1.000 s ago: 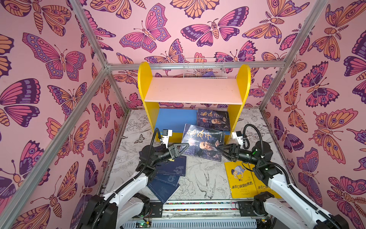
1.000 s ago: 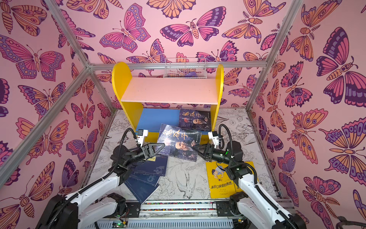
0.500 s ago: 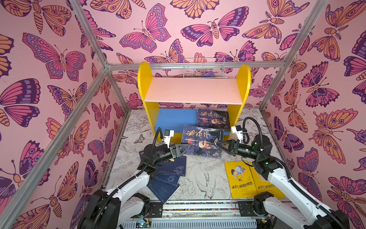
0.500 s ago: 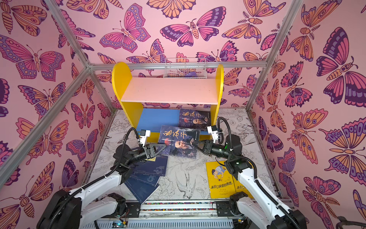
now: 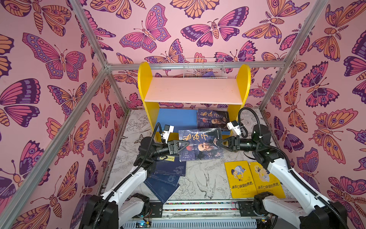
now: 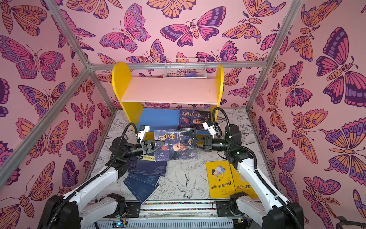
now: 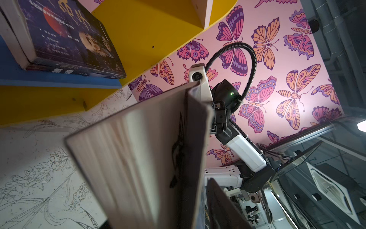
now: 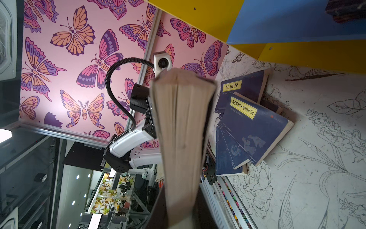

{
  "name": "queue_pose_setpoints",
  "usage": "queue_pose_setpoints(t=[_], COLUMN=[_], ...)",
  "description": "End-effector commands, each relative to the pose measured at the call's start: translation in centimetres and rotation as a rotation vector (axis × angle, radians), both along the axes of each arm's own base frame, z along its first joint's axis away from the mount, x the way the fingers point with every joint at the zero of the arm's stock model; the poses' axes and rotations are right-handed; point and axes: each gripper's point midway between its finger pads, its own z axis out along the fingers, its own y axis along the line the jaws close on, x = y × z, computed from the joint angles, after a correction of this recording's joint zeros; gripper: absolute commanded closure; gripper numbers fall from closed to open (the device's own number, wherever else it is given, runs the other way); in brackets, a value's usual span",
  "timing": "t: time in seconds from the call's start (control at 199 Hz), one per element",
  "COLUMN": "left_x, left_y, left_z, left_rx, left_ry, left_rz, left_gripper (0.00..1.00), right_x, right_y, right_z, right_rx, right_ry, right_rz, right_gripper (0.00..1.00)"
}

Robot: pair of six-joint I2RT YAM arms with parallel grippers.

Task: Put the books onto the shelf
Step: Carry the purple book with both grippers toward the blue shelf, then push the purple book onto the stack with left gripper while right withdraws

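Dark book (image 5: 200,139) hangs mid-frame — right claw (image 5: 217,142) is clamped on its right edge; left claw (image 5: 187,143) at left edge, grip I cannot tell.

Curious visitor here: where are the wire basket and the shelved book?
wire basket (image 5: 196,67), in a top view, front mesh wall.
shelved portrait book (image 5: 212,119), in a top view, middle of cover.

a robot test cell in a lab — butterfly-print panels (image 5: 59,59) on aluminium framing (image 5: 122,66), ceiling air vent (image 7: 334,190) beyond.
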Motion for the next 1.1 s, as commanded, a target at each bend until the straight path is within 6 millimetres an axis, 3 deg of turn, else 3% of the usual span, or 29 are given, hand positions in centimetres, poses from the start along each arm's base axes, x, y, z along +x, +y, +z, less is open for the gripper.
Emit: queue_pose_setpoints(t=[0.0, 0.262, 0.327, 0.433, 0.494, 0.63, 0.645, 0.715, 0.902, 1.098], left_x=[-0.8, -1.3, -0.2, 3.0, 4.8, 8.5, 9.4, 11.4, 15.7, 17.6], left_y=[-0.1, -0.3, -0.1, 0.6, 0.9, 0.1, -0.3, -1.2, -2.7, -4.4], left_z=[1.5, 1.4, 1.1, 1.4, 2.3, 4.2, 3.3, 3.2, 2.9, 3.6], left_rx=[-0.001, 0.005, 0.035, 0.085, 0.082, 0.064, 0.075, 0.074, 0.063, 0.006], left_ry=[-0.062, -0.048, -0.033, -0.063, -0.097, -0.138, -0.112, -0.122, -0.183, -0.25], left_rz=[-0.066, -0.108, -0.051, 0.125, 0.199, 0.225, 0.22, 0.203, 0.24, 0.239], left_gripper=[0.61, 1.0, 1.0, 1.0, 1.0, 1.0, 1.0, 1.0, 1.0, 1.0], right_x=[-0.6, 0.8, 1.3, 2.1, 2.8, 4.3, 4.4, 4.4, 3.4, 2.7], right_y=[0.0, -0.4, -0.6, -1.7, -3.0, -7.0, -7.3, -8.4, -9.0, -9.2], right_z=[1.2, 0.9, 1.0, 0.8, 0.7, 0.6, 0.5, 0.0, -1.0, -2.1], right_rx=[0.019, 0.006, -0.004, -0.094, -0.176, -0.321, -0.334, -0.381, -0.427, -0.428], right_ry=[-0.048, -0.035, -0.054, -0.105, -0.147, -0.211, -0.213, -0.206, -0.197, -0.172], right_rz=[0.062, 0.01, -0.016, -0.12, -0.24, -0.524, -0.542, -0.589, -0.591, -0.595], right_gripper=[1.0, 1.0, 0.97, 0.57, 0.47, 0.44, 0.44, 0.45, 0.46, 0.47])
